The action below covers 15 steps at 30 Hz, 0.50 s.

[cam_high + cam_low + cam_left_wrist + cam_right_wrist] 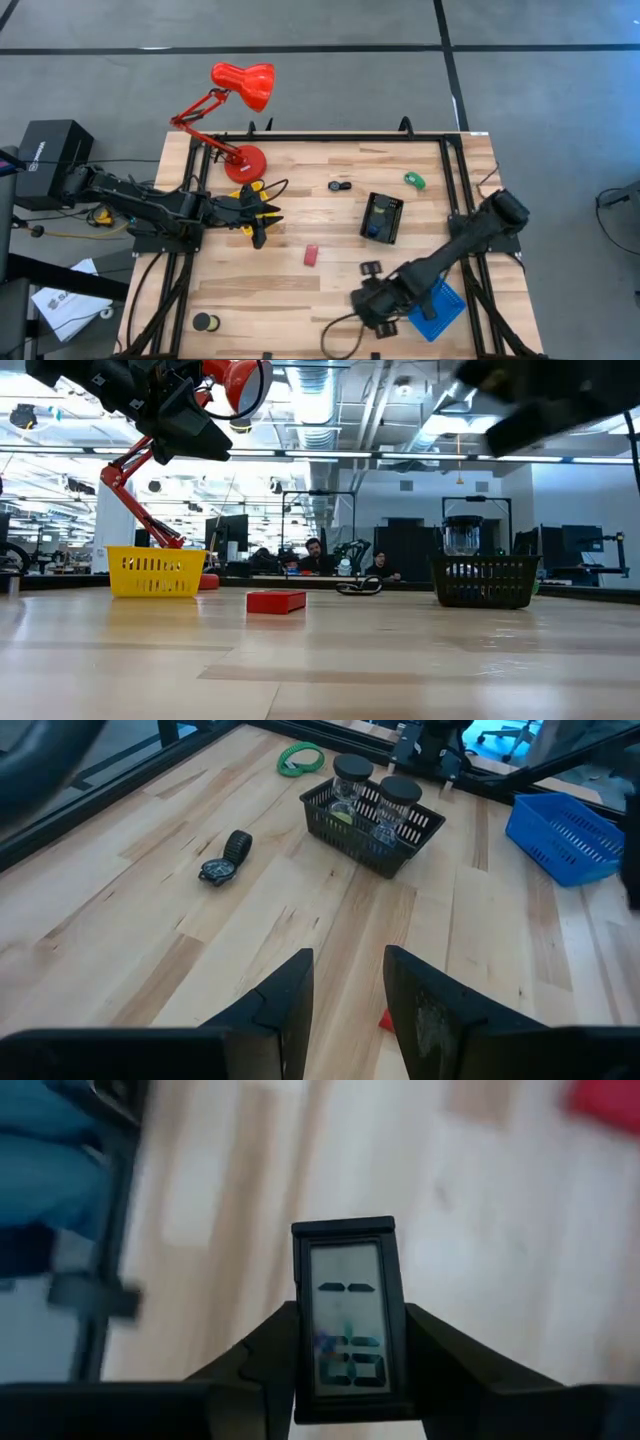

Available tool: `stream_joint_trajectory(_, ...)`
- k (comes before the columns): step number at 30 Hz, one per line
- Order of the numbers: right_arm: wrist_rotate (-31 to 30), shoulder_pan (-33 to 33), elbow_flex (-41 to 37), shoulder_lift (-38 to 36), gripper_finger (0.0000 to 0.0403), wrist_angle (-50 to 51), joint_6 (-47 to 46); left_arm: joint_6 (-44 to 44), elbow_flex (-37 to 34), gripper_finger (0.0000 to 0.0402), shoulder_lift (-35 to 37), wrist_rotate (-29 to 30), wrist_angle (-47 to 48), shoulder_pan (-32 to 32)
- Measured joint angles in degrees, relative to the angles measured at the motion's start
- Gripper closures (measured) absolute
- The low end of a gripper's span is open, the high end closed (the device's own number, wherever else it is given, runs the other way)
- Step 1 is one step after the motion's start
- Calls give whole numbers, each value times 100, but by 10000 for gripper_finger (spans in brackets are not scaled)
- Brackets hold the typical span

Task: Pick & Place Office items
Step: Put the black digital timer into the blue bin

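The light is bright and even, coming from long ceiling lamps [330, 405] far back in the room. The worktop [330, 270] shows only soft, faint shadows. The right wrist view is smeared with blur. In the low view, the near wood looks fuzzy.

Left arm: reaches in from the table's left side, raised above the surface; left gripper [262, 222] empty, fingers [280, 1010] parted by a narrow gap.
Right arm: stretched diagonally from the right edge toward the near side; right gripper [372, 303] clamped on a small black digital timer [347, 1308].
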<state>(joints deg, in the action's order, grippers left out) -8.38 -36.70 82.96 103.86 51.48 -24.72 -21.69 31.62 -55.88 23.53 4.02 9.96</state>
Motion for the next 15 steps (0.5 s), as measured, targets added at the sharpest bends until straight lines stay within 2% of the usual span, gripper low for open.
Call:
stream_joint_trajectory(9,-72,-922,4,-460,260,2201,-1841,0,0,285,0,0,-22,0)
stream_joint_trajectory(15,103,-1568,-113,-460,244,2623,-2644,-9,0,285,0,0,-31,0)
